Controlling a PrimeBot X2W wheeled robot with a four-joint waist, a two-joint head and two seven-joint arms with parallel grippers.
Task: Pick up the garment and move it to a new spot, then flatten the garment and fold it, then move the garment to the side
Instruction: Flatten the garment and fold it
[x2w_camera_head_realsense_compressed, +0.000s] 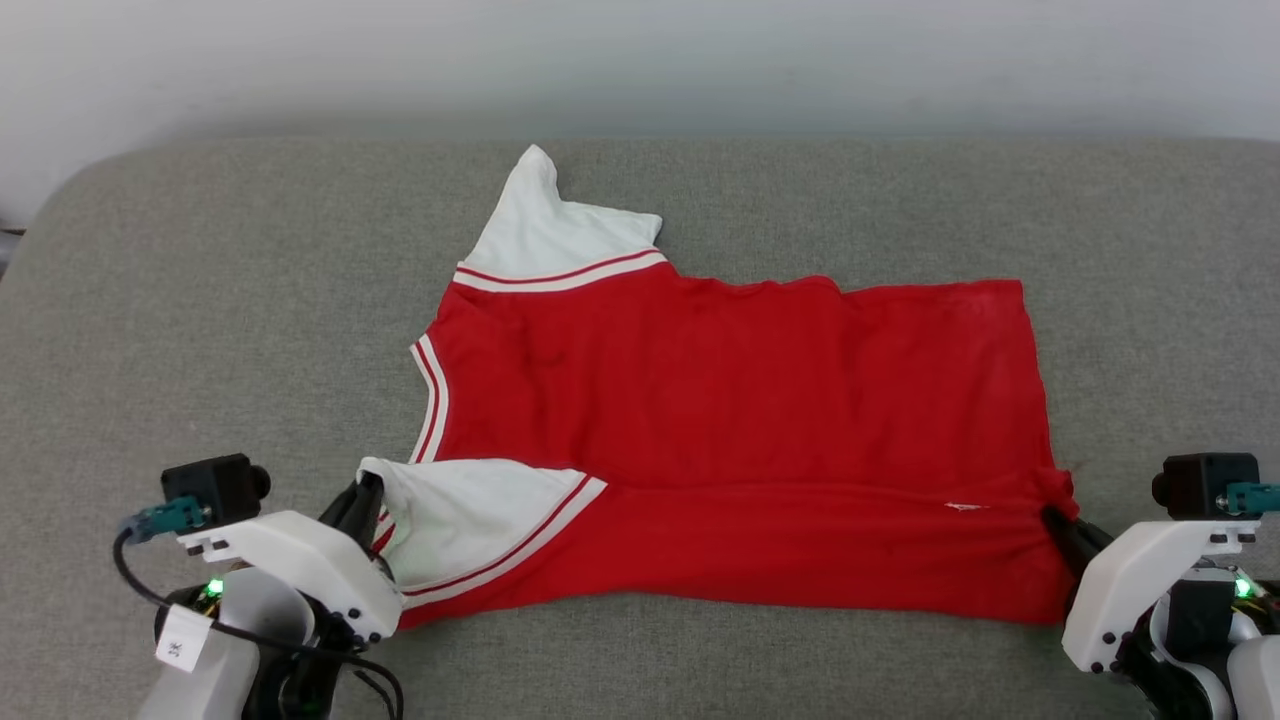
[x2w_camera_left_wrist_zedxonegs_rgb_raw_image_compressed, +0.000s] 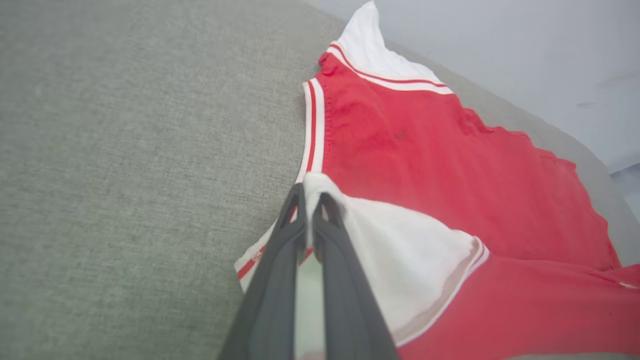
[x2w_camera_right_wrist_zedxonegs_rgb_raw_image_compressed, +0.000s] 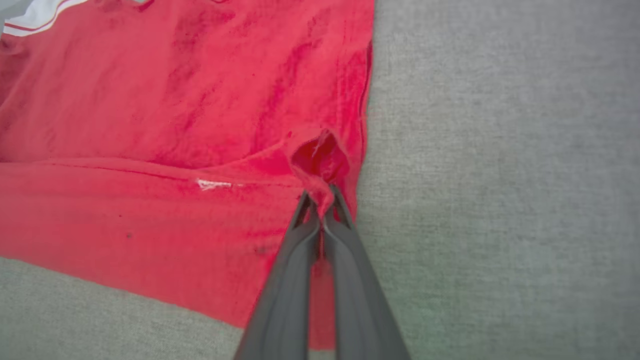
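Note:
The garment (x2w_camera_head_realsense_compressed: 740, 400), a red shirt with white sleeves and red-and-white striped trim, lies spread on the grey cushioned surface (x2w_camera_head_realsense_compressed: 200, 300) with its plain side up. Its near long edge is folded over onto the body. My left gripper (x2w_camera_head_realsense_compressed: 368, 497) is shut on the white sleeve's tip (x2w_camera_left_wrist_zedxonegs_rgb_raw_image_compressed: 312, 186) at the shirt's left end. My right gripper (x2w_camera_head_realsense_compressed: 1052, 517) is shut on a pinch of red cloth (x2w_camera_right_wrist_zedxonegs_rgb_raw_image_compressed: 320, 192) at the hem corner on the right. The far white sleeve (x2w_camera_head_realsense_compressed: 545, 225) points toward the back. No lettering shows.
A pale wall (x2w_camera_head_realsense_compressed: 640, 60) runs behind the cushion's far edge. The cushion's rounded corner (x2w_camera_head_realsense_compressed: 60, 210) sits at the back left. Bare grey fabric surrounds the shirt on all sides.

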